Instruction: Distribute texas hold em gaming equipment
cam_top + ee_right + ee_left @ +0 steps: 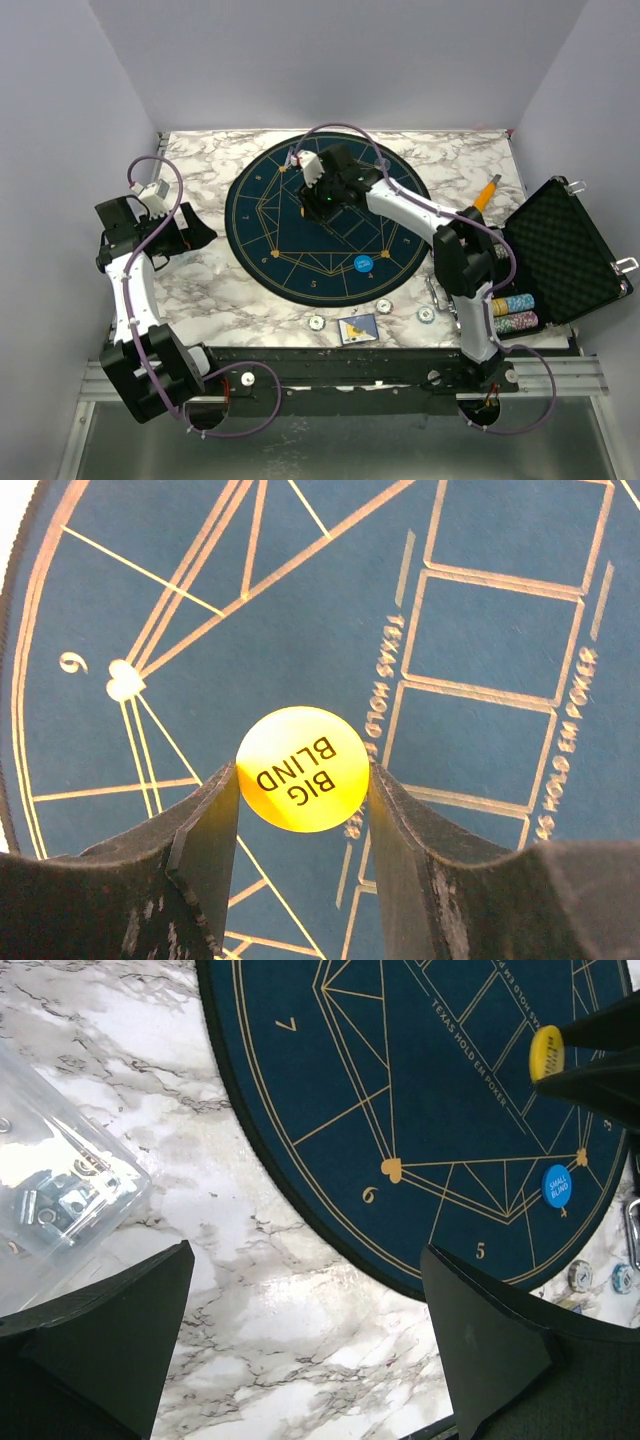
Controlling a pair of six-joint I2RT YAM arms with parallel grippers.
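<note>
My right gripper [303, 785] is shut on a yellow "BIG BLIND" button disc [303, 768], held by its edges over the round blue Texas Hold'em mat [480, 620]. From above, this gripper [318, 200] is near the mat's centre [290, 255]. The left wrist view shows the yellow disc [547, 1052] too. A blue "SMALL BLIND" disc [363, 264] lies on the mat's near right part. Three whitish chips [316, 322] [384, 305] [426, 314] and a card [358, 329] lie on the marble near the front edge. My left gripper [195, 232] is open and empty at the left, over bare marble [310, 1340].
An open black foam-lined case [560, 250] sits at the right with stacked chips [515, 312] in it. An orange-handled tool [487, 192] lies behind it. A clear plastic bag of small metal parts [60, 1190] lies left of the mat.
</note>
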